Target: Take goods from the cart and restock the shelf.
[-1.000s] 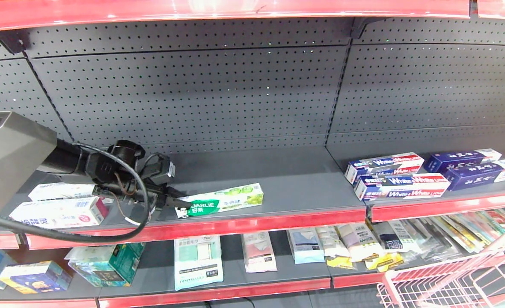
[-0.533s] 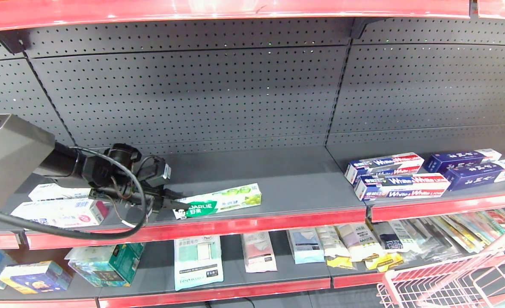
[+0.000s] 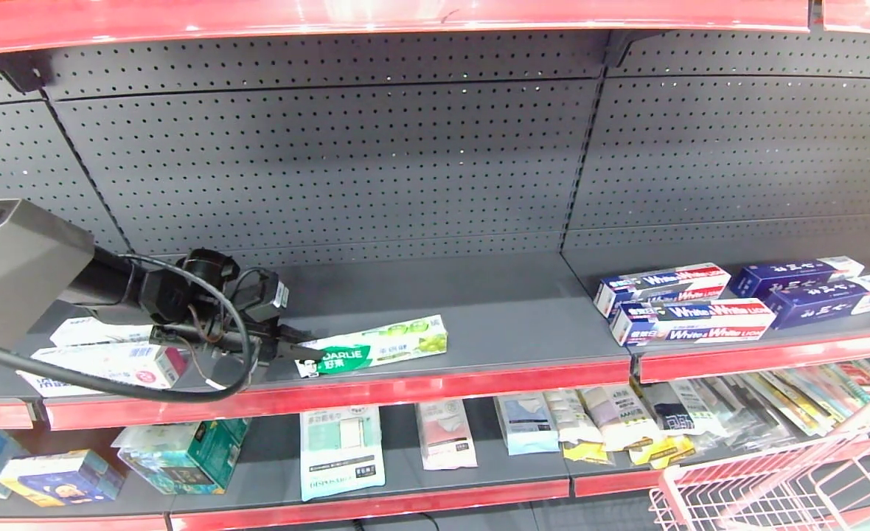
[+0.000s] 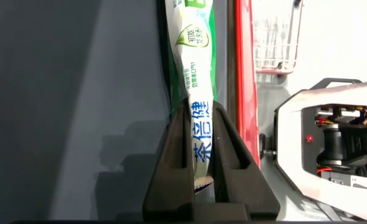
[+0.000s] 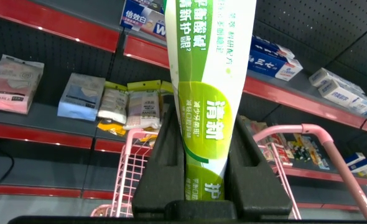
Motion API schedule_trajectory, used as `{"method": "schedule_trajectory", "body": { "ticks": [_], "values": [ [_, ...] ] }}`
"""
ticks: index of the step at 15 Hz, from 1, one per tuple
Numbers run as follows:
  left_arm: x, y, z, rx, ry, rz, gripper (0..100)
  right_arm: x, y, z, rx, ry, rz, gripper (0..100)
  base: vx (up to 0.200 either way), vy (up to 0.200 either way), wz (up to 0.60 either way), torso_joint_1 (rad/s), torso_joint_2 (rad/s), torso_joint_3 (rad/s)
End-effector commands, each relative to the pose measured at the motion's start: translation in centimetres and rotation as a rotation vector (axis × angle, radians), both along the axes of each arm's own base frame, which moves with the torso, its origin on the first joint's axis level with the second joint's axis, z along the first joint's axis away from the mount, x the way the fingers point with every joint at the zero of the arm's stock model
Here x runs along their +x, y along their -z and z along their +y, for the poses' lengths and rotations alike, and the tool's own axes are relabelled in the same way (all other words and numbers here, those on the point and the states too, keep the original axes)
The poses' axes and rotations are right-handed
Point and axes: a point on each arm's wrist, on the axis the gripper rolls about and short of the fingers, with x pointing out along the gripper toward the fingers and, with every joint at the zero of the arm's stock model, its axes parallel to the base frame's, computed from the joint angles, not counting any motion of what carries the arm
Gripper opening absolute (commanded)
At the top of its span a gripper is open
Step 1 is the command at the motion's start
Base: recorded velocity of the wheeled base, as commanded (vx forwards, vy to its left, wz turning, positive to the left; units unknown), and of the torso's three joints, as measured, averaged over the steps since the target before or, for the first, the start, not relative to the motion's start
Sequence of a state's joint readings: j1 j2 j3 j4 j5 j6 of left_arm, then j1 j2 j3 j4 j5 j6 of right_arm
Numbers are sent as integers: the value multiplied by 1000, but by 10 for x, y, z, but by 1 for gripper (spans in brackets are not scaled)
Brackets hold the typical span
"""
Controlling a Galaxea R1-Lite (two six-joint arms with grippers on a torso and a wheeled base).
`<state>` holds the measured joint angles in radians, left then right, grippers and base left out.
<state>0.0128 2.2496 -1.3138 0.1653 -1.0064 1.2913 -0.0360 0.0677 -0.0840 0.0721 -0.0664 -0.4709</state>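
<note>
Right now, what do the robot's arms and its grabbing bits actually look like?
The left arm has a boxy grey shell, then a round black wrist with a small white label. A thick black cable loops under it, beside thinner wires. The left gripper and right gripper each end in two matte black, wedge-shaped fingers.

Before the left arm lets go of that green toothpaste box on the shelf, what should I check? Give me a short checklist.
1. The green toothpaste box lies flat on the shelf deck: ok.
2. It sits fully behind the red front edge: ok.
3. The left gripper has its jaws shut on the box's end: ok.
4. It lies apart from the white boxes: ok.
5. The right gripper has its jaws shut on the second green box: ok.
6. Free room for the arm to withdraw: ok.
</note>
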Motion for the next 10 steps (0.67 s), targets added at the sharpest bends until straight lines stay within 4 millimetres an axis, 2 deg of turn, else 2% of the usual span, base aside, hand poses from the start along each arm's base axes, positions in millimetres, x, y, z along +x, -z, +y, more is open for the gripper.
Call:
{"method": "schedule_trajectory", "body": {
  "ticks": [1,5,10],
  "values": [
    [4,2,-3,-11,14,-5,0,0,0,0,-5,2,1,0,0,0,0,0,0,0],
    [10,0,-9,-25,34,-19,0,1,0,0,-4,6,9,0,0,0,0,0,0,0],
    [8,-3,-11,-20,35,-9,0,2,-1,0,-4,19,18,0,0,0,0,0,0,0]
  ]
}}
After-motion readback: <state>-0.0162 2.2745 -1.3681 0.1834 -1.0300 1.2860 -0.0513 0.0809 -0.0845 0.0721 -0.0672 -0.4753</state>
